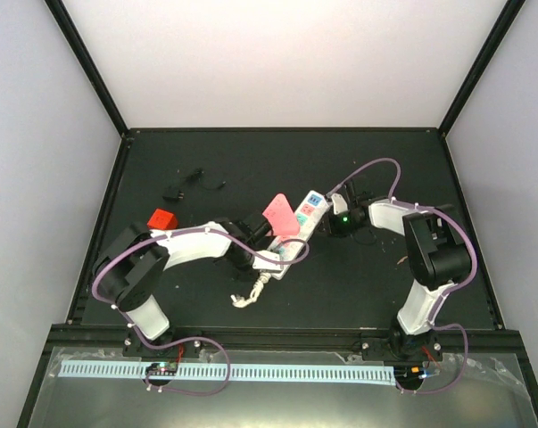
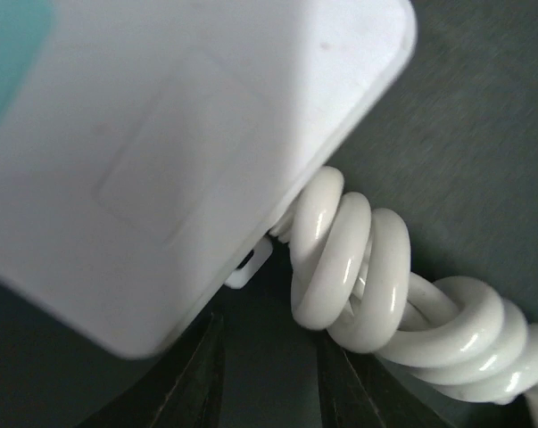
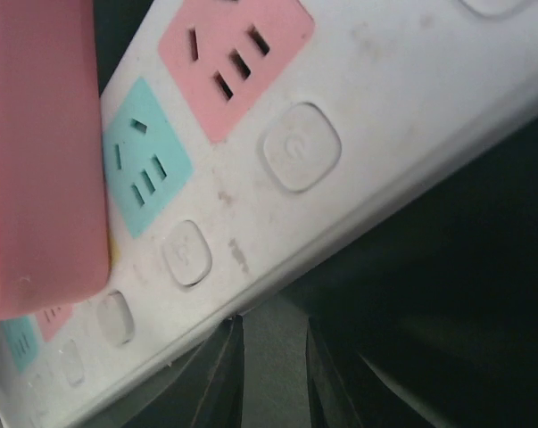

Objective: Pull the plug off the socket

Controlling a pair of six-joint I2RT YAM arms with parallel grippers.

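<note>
Dark desk (image 1: 206, 160) carries the socket (image 1: 310, 217), lying diagonally mid-desk. Pink plug (image 1: 281, 216) sits seated in it near the middle. Left gripper (image 2: 269, 328) is at the socket's cord end, right gripper (image 3: 273, 323) at the opposite end. Both show a narrow gap between the fingers, and I cannot tell if either clamps the socket. Red cube (image 1: 164, 219) lies well left of the socket. Coiled cord (image 1: 251, 292) trails off its near end.
</note>
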